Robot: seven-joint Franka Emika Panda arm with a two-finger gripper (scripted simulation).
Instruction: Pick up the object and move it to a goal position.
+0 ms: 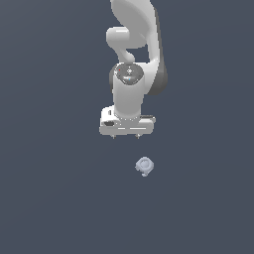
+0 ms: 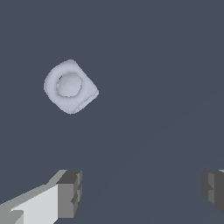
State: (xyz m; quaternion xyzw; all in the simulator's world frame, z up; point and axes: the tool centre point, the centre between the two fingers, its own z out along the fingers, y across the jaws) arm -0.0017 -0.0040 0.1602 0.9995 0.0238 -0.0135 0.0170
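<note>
The object (image 1: 144, 166) is a small pale grey-blue roundish lump with a ring-like face, lying on the dark flat surface. In the wrist view the object (image 2: 70, 86) shows a rounded dome inside a ring. My gripper (image 1: 126, 136) hangs from the white arm above the object and a little toward the exterior view's left, apart from it. The gripper (image 2: 140, 192) is open, its two grey fingertips (image 2: 70, 192) wide apart with nothing between them.
The white arm (image 1: 131, 74) reaches down from the top of the exterior view. A plain dark grey-blue surface (image 1: 59, 198) fills all the rest.
</note>
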